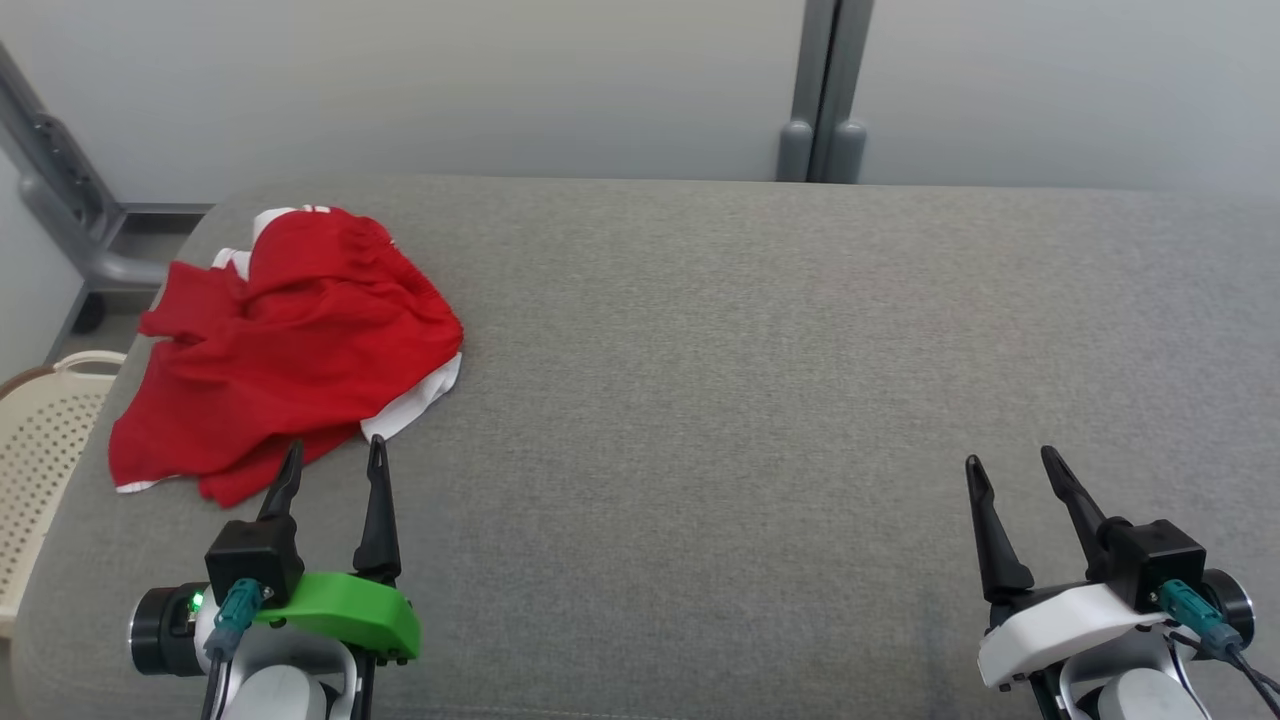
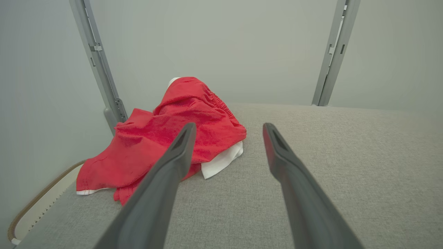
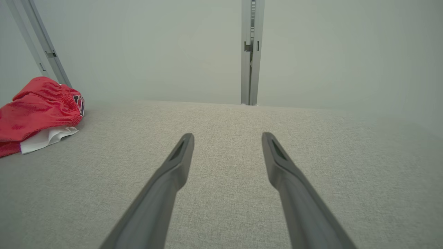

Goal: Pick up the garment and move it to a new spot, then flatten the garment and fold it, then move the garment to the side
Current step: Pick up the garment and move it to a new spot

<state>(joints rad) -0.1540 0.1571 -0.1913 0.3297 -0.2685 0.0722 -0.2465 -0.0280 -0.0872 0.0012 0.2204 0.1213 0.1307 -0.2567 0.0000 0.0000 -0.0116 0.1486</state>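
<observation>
The garment (image 1: pixel 290 340), a crumpled red piece with white trim (image 1: pixel 425 398), is found at the far left of the grey counter (image 1: pixel 760 360), close to the left edge, beyond which a pale perforated basket (image 1: pixel 45 440) is seen. The heap is bunched rather than spread. Its longer run is judged to go from the near left corner away toward the back, with the gathered waistband at the far end and the white trim at the near right.

The left tool (image 1: pixel 336 443) is held released, jaws wide apart and nothing between them, just at the garment's near hem. In the head view its outer side overlaps the red cloth, but whether contact is made cannot be told. In the left wrist view the garment (image 2: pixel 166 135) lies ahead of the left tool (image 2: pixel 229 126) and to the left of its line, so the tool is not centred on the heap.

The right tool (image 1: pixel 1011 457) is likewise released and empty, well apart from the garment across bare counter. From its wrist camera the garment (image 3: pixel 34 110) is seen far off to the left of the right tool (image 3: pixel 226 135).

The left arm is plainly the nearer. The pick-up is judged not yet begun, and a short advance forward and leftward is what the grasp appears to call for.
</observation>
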